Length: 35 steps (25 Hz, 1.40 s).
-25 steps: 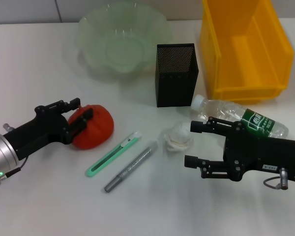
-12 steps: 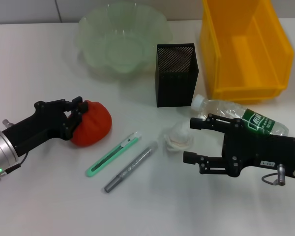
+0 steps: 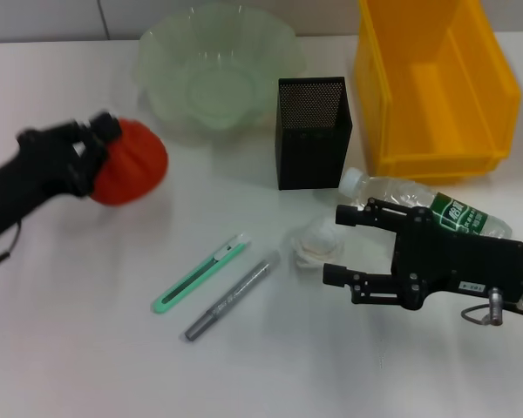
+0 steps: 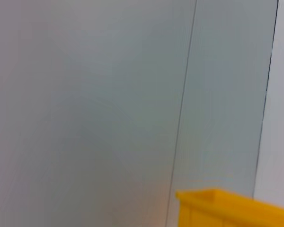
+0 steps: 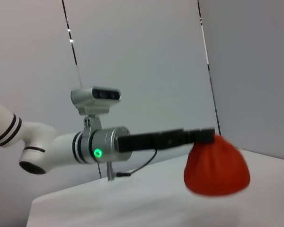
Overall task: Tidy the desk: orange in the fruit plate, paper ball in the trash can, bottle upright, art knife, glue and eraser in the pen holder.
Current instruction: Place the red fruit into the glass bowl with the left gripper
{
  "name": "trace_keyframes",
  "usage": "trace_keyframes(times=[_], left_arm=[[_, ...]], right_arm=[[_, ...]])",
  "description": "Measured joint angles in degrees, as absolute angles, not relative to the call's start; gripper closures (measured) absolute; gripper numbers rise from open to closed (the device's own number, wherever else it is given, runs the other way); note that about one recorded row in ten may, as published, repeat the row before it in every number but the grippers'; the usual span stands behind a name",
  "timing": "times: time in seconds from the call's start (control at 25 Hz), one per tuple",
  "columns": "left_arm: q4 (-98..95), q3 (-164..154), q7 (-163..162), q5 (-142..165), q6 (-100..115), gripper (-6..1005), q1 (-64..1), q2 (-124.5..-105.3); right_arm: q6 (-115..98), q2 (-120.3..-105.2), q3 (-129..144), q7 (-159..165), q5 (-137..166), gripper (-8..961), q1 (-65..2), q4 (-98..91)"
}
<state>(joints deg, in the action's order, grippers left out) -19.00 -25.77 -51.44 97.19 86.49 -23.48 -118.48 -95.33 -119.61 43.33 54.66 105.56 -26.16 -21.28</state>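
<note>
My left gripper (image 3: 94, 148) is shut on the orange (image 3: 131, 163) and holds it above the table, left of the pale green fruit plate (image 3: 166, 52). The right wrist view shows the same orange (image 5: 217, 165) hanging from the left gripper (image 5: 204, 137). My right gripper (image 3: 338, 245) is open, its fingertips just right of the white paper ball (image 3: 315, 245). The clear bottle (image 3: 423, 209) lies on its side behind that gripper. A green art knife (image 3: 200, 272) and a grey pen-shaped glue (image 3: 233, 296) lie side by side at centre. The black mesh pen holder (image 3: 312, 131) stands upright. No eraser is in view.
The yellow trash can (image 3: 471, 87) stands at the back right, beside the pen holder; its corner (image 4: 232, 208) shows in the left wrist view. Bare white table lies at the front left.
The left gripper closed on the orange, lifted it and carried it back and to the left, toward the fruit plate. The right gripper crept left toward the paper ball.
</note>
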Motion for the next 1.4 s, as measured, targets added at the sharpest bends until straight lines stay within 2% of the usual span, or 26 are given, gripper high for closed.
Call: trace_keyframes(times=[0.08,0.44,0.56,0.76,1.0,1.4], left_arm=[[-19.7,-25.3,-52.2,96.7,87.1,915,-23.9,-118.51],[-22.1,-25.5,-56.0,94.0,82.2,928,-33.8,-118.57],[-21.3,-25.7,-55.8,94.0,75.1,927,-39.2,-118.82],[-18.8,-26.0,-55.3,93.9,64.7,928,-44.6,-119.06],[-16.5,-25.8,-51.6,93.7,58.9,931,-46.5,-119.15],[-12.8,-25.9,-45.9,89.3,51.8,794,-48.5,-119.23]], right_arm=[[-95.3,-119.62,43.3,54.7,105.6,136,-26.3,-21.1],[-95.2,-119.61,43.3,54.7,105.5,136,-27.3,-19.2],[-95.6,-119.61,43.3,54.7,105.5,136,-27.4,-18.7],[-95.8,-119.61,43.3,54.7,105.5,135,-27.3,-17.9],[-96.3,-119.7,43.3,54.7,105.5,135,-27.3,-17.0],[-96.7,-119.71,43.3,54.7,105.5,136,-27.4,-17.3]])
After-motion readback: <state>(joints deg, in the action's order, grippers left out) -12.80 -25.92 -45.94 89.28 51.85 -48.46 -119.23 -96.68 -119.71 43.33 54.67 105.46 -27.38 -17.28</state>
